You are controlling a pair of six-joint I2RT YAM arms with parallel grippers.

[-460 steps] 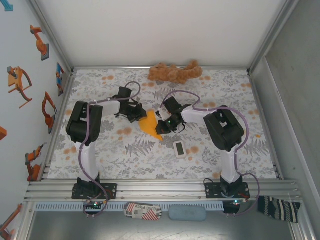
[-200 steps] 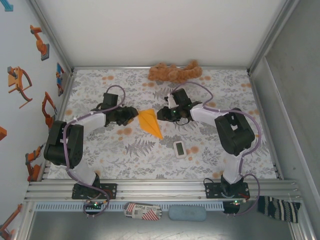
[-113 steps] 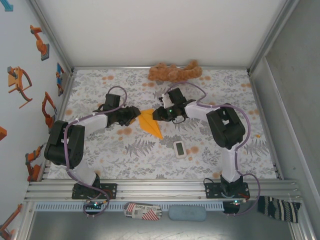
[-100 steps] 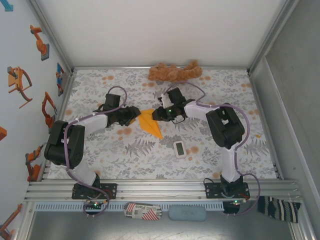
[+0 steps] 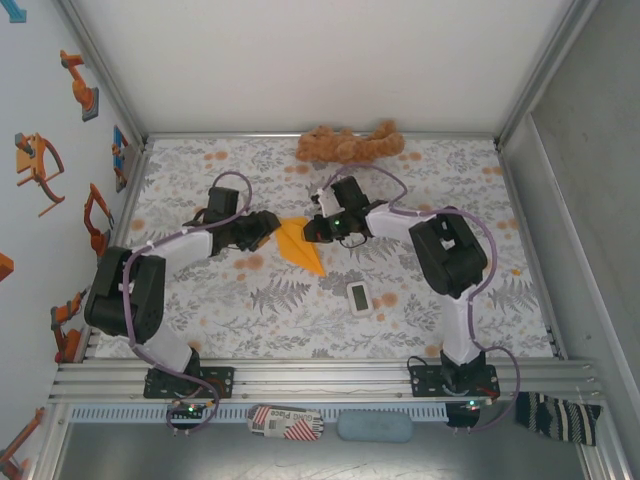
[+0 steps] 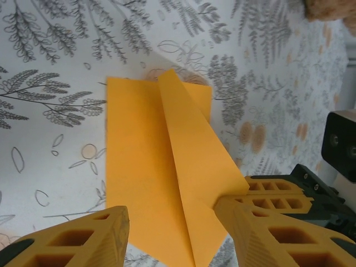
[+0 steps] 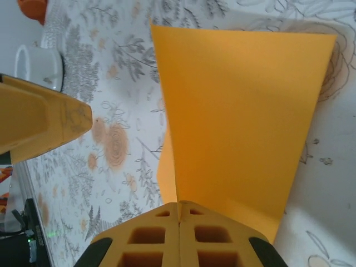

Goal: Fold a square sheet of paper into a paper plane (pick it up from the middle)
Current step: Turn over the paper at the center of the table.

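Orange in colour, the folded paper lies near the middle of the surface, a creased, pointed shape with its tip towards the near right, set between the two arms. Step in hand, by my reading: a late fold of the plane, with one flap standing up along the centre crease. The right fingers are pressed together and pinch the paper's edge where the crease runs in. The left fingers stand apart, straddling the blunt end; one touches the raised flap, the other hovers beside the paper. The next move likely calls for the left fingers to hold the flat layer while the flap is laid over and pressed, kept square to the crease. The surface is a grey floral cloth with faded orange blots. A small white device lies near the paper's tip, and a brown plush toy by the far wall. The room is a white-walled booth in an aluminium frame, with orange robot-arm stickers on the left wall.
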